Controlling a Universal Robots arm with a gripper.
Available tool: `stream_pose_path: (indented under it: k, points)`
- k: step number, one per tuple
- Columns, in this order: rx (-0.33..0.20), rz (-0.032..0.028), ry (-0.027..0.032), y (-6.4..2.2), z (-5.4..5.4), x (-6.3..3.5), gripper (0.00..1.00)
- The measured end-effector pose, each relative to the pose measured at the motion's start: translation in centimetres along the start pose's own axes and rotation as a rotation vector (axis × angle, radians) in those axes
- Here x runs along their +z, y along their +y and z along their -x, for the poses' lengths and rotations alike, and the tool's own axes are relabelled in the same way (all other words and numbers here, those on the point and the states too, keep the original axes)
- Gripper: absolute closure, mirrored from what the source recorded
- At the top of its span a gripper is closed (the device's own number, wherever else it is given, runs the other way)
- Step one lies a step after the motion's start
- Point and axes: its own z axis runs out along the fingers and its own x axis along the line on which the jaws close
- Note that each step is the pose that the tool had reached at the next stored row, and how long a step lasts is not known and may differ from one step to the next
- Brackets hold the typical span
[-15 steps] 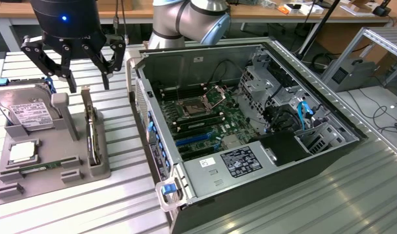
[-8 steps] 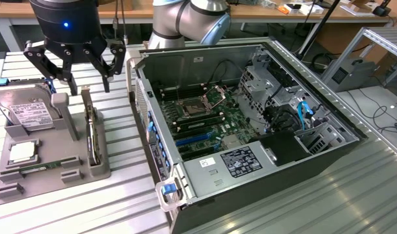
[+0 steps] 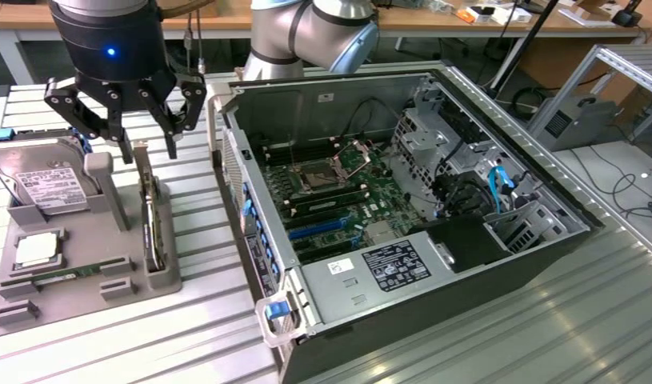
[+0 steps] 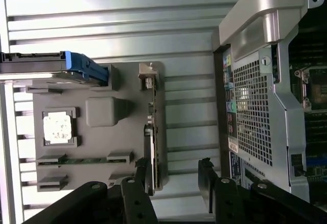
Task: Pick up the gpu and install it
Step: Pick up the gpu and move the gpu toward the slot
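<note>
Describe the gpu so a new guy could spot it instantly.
Find the open computer case, then the gray tray beside it on the exterior view's left. The gpu is the thin dark card standing on edge along the tray's side nearest the case, under the open hand. Its neighbours are a boxy labelled hard drive and a small square chip lying flat.

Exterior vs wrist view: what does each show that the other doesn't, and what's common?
Exterior view: the hard drive with its white label, the arm base behind the case, the blue cable inside it. Wrist view: a clearer look at the case's perforated rear grille. Both: the grey tray, the gpu standing on edge in it, the square chip, and the hand open over the gpu.
</note>
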Motion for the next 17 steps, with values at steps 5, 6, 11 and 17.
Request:
stream_pose_path:
  k: [5, 6, 11, 17]
  points:
    - [-0.04, 0.001, 0.0021, -0.17, -0.11, 0.27, 0.49]
    - [-0.041, 0.001, 0.0021, -0.23, -0.17, 0.33, 0.49]
    - [-0.044, 0.001, 0.0023, -0.52, -0.36, 0.63, 0.49]
    - [-0.046, 0.0011, 0.0024, -0.64, -0.43, 0.98, 0.49]
